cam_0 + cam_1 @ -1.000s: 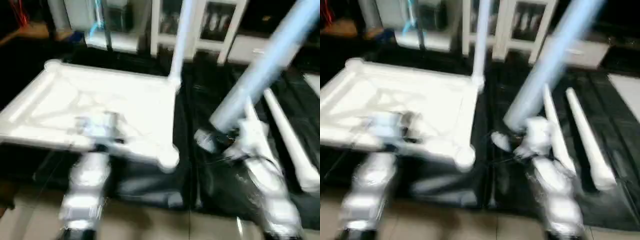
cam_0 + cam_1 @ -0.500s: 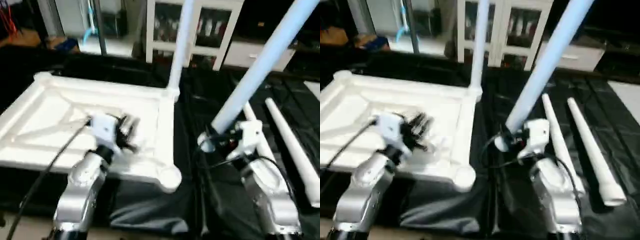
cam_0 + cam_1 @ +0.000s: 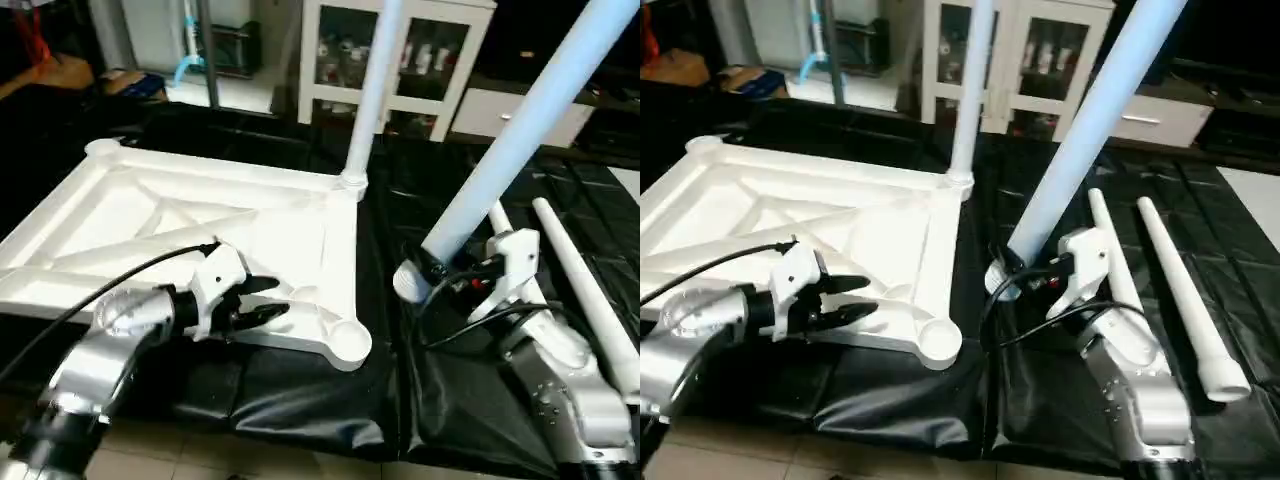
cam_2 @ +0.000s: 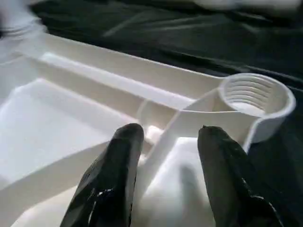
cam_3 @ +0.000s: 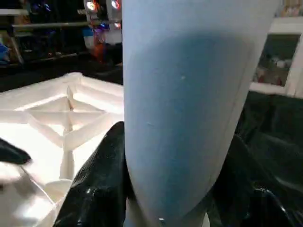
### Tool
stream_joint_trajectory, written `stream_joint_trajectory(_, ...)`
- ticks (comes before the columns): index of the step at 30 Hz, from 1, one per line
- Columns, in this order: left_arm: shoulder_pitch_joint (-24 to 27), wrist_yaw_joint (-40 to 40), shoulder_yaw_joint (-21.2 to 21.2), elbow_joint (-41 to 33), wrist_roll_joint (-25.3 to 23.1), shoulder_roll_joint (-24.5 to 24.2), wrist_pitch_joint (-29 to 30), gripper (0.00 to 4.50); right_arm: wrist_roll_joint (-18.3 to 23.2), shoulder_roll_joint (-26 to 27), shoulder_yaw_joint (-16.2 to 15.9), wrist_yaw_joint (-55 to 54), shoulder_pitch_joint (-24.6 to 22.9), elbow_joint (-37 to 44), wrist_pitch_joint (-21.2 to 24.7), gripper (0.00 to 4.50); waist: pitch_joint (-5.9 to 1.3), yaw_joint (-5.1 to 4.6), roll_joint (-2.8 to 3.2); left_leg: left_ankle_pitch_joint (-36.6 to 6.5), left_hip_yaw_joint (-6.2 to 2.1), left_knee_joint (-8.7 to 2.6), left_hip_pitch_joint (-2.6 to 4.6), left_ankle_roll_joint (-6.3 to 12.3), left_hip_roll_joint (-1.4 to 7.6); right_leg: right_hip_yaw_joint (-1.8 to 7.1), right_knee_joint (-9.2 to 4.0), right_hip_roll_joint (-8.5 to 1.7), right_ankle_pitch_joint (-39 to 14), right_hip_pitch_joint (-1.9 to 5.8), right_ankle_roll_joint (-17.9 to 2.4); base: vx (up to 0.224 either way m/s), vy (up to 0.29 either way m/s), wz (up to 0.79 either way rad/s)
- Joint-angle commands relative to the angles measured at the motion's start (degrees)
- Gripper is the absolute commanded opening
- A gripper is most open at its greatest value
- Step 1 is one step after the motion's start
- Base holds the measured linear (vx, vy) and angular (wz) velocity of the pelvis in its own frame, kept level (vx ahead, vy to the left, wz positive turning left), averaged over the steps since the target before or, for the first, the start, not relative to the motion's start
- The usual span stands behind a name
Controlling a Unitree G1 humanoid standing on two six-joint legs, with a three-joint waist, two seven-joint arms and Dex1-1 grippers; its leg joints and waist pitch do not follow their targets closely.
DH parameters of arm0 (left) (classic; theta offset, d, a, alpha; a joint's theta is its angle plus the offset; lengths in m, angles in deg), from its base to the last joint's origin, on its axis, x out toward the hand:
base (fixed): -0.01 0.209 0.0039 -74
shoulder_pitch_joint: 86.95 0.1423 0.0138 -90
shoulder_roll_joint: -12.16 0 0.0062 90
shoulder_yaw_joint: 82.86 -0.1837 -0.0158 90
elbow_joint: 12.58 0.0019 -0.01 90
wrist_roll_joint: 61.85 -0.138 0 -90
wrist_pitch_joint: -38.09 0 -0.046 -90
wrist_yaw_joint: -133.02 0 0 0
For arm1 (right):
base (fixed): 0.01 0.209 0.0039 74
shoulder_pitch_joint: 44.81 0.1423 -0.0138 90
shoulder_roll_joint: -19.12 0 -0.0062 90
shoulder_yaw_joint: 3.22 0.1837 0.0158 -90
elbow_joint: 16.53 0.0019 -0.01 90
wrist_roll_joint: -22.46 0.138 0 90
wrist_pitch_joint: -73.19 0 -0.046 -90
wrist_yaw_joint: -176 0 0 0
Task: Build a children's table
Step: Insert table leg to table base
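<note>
The table top point(image 3: 190, 240) lies upside down on the black sheet point(image 3: 300, 390), its X-ribbed underside facing up, with one leg already standing upright point(image 3: 372, 90) in the far right corner socket. It looks like hollow moulded plastic, so I'd judge it light and stiff but smooth enough to slide on that glossy sheet; the raised rim and ribs offer the best purchase. The left gripper point(image 3: 845, 300) hangs with its black fingers point(image 4: 120, 161) parted and empty astride a rib on the near edge, close to the open, threaded near-right socket point(image 4: 253, 97). The right gripper point(image 3: 440, 272) is clamped around the thick end of a second leg point(image 3: 520, 120), which leans up and away to the far right. That long tapered tube should be light yet awkward, prone to swinging, so holding near the wide base seems sensible. Two spare legs point(image 3: 1180, 290) lie side by side on the sheet to the right. A white glass-door cabinet point(image 3: 430, 60) stands beyond.
</note>
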Motion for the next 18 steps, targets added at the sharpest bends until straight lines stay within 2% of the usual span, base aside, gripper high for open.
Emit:
stream_joint_trajectory(1,-1.91,-2.85,-2.53,1.57,-1.79,-0.63,-1.48,2.16,1.49,-0.83,0.45,1.21,-0.37,2.53,1.35,1.88,-2.77,-0.17,0.99,-16.23,-2.93,-6.67,1.04,-2.64,6.72,3.51,-4.43,-6.12,-11.03,0.74,-11.04,0.0,0.0,0.0)
stream_joint_trajectory(3,-3.32,-5.5,-3.85,3.69,-3.23,-1.02,-2.19,2.16,2.19,-1.28,-0.07,1.94,-1.13,3.58,1.81,1.88,-2.95,-0.06,0.81,-13.28,-2.51,-6.45,1.01,-1.59,6.77,3.53,-4.27,-6.1,-8.1,0.92,-11.64,0.0,0.0,0.0)
stream_joint_trajectory(5,-4.19,-9.09,-5.31,4.69,-2.86,-1.72,-1.41,2.16,2.56,-1.78,-0.26,2.42,-1.7,3.84,1.86,1.88,-3.3,-0.01,0.78,-7.94,-2.3,-6.1,0.66,0.08,6.85,3.37,-3.58,-6.22,-1.97,1.45,-13.3,0.025,-0.005,-0.02)
stream_joint_trajectory(7,-4.29,-11.47,-6.58,4.49,-2.53,-2.63,-0.74,2.16,2.61,-1.92,0.01,2.36,-1.85,3.55,1.85,1.88,-3.43,0.11,0.75,-4.74,-2.0,-5.84,0.76,1.52,6.9,3.24,-3.05,-6.04,2.19,1.44,-14.67,0.051,-0.011,-0.04)
stream_joint_trajectory(10,-3.84,-13.25,-7.16,3.64,-2.13,-3.58,-0.06,2.16,2.45,-1.85,0.28,2.22,-1.89,3.5,1.87,1.88,-3.42,0.17,0.65,-2.74,-1.68,-5.57,0.84,3.09,6.89,3.14,-2.8,-6.11,4.67,1.55,-16.43,0.0,0.0,0.0)
stream_joint_trajectory(13,-3.85,-14.36,-7.25,3.82,-2.09,-4.54,-0.35,2.16,2.46,-1.7,0.48,2.24,-1.88,3.8,2.27,1.88,-3.45,0.17,0.64,-2.21,-1.55,-5.47,0.87,3.74,6.96,3.13,-2.77,-6.08,4.7,1.64,-16.76,0.0,0.0,0.0)
stream_joint_trajectory(14,-3.84,-14.73,-6.87,3.4,-1.25,-4.69,0.55,2.16,2.43,-1.69,0.52,2.23,-1.89,3.86,2.38,1.88,-3.25,0.23,0.5,-3.46,-1.42,-5.57,0.97,3.65,7.04,3.15,-2.93,-6.11,2.49,1.53,-16.89,0.0,0.0,0.0)
stream_joint_trajectory(18,-3.86,-16.73,-6.65,1.91,-0.62,-5.83,1.69,2.16,2.42,-1.7,0.43,2.2,-1.95,4.03,2.65,1.88,-2.92,0.28,0.54,-7.14,-1.18,-5.86,1.25,1.77,7.2,3.21,-3.43,-5.93,-3.44,1.13,-16.14,0.0,0.0,0.0)
